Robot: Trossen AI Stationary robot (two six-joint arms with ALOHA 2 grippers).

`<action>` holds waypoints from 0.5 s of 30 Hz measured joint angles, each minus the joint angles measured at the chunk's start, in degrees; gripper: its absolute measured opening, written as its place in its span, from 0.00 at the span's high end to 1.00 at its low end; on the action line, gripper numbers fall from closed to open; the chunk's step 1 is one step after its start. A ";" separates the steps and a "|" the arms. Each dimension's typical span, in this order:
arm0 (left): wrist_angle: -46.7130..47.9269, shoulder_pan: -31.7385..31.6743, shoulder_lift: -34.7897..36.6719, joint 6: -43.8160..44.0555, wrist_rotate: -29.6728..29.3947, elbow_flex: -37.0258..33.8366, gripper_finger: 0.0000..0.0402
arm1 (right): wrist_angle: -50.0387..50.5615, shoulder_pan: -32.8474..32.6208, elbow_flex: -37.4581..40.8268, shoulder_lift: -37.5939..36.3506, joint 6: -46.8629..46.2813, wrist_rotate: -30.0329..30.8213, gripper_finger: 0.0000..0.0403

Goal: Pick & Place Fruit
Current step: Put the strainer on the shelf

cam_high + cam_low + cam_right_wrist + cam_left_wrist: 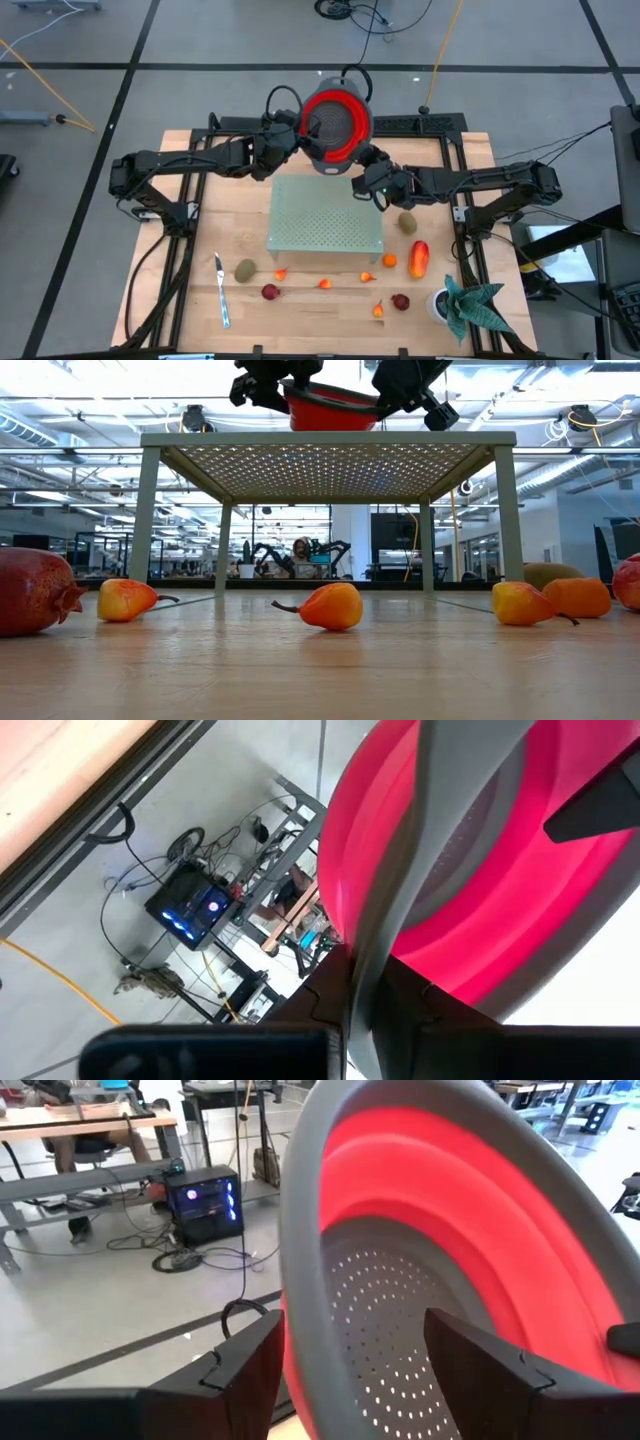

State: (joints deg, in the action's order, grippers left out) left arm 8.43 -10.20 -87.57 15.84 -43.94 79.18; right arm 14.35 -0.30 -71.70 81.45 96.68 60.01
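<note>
High view shows 2 arms meeting at the upper middle of the frame, where a red colander (337,127) with a grey rim is held above the far edge of the wooden table (190,300). The left gripper (288,135) has its jaws part open around the colander's rim at the left side; in the left wrist view its fingers (250,1370) straddle the grey rim, 1 outside and 1 inside the bowl. The right gripper (366,164) grips the rim at the lower right of the colander, and in the right wrist view the grey rim runs between its jaws. Below the colander, in the frame's centre, stands a pale green perforated rack (326,214). The fruit lies on the table in the lower half of the frame: a kiwi (245,269) at lower left of the rack, another kiwi (407,222) at its right, a long red-orange piece (418,257) just below that, 2 dark red round pieces (270,292) (400,301) near the front edge, and small orange pieces (325,283) scattered between them. A silver knife (221,290) lies at lower left, and a green plant (470,300) in a white pot sits at lower right.
</note>
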 joint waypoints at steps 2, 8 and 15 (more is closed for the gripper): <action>0.02 0.02 0.00 0.01 -0.02 0.00 0.43 | 0.01 0.00 0.00 0.00 0.01 0.00 0.97; -0.05 0.20 0.00 1.46 0.00 0.00 0.65 | 0.09 0.07 0.00 0.00 0.00 0.00 0.97; -0.48 0.07 -0.02 2.35 0.83 0.00 0.96 | 0.05 0.13 0.00 0.00 -0.25 -0.05 0.97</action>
State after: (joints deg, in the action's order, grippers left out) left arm 7.94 -10.13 -87.59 18.19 -43.12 79.18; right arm 14.40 -0.16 -71.70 81.45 96.44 59.96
